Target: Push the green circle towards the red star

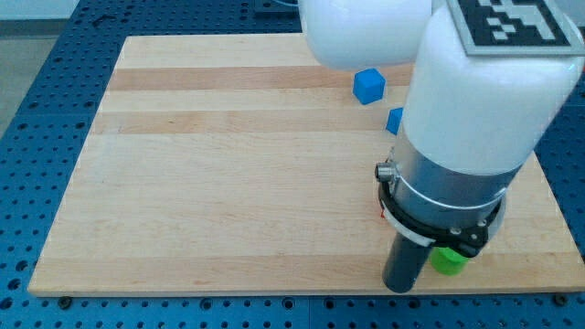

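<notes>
Green circle (pixel 448 261) sits near-right on the board (pixel 228 183), half hidden behind my arm. My tip (pixel 399 285) is down just left of it, seems touching, can't confirm. No claw on this rig, so no open/closed state to tell. Red star mostly hidden, only a red sliver (pixel 382 214) by the arm, so progress unclear; push probably barely begun. Blue cube (pixel 368 86) far right, 2nd blue block (pixel 395 120) partly hidden

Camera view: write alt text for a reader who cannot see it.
A white robot arm fills the view's right over a pale wooden board, and a green block, mostly hidden, sits at its dark lower end near the board's bottom edge. My tip can be made out. A blue cube and a second, half-hidden blue block lie near the top.
</notes>
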{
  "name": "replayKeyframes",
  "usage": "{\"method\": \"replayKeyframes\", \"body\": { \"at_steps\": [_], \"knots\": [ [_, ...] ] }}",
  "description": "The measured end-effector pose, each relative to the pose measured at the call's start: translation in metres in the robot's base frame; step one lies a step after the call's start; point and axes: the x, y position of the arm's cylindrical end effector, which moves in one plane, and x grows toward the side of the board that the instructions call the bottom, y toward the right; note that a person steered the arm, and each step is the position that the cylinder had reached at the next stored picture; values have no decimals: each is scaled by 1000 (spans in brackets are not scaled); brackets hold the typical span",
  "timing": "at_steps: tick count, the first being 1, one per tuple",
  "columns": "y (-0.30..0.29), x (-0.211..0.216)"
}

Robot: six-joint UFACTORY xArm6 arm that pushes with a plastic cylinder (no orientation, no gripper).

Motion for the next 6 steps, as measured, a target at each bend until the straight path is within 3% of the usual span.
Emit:
{"method": "replayKeyframes", "body": {
  "at_steps": [2, 6],
  "knots": [
    [60, 0],
    [65, -46]
  ]
}}
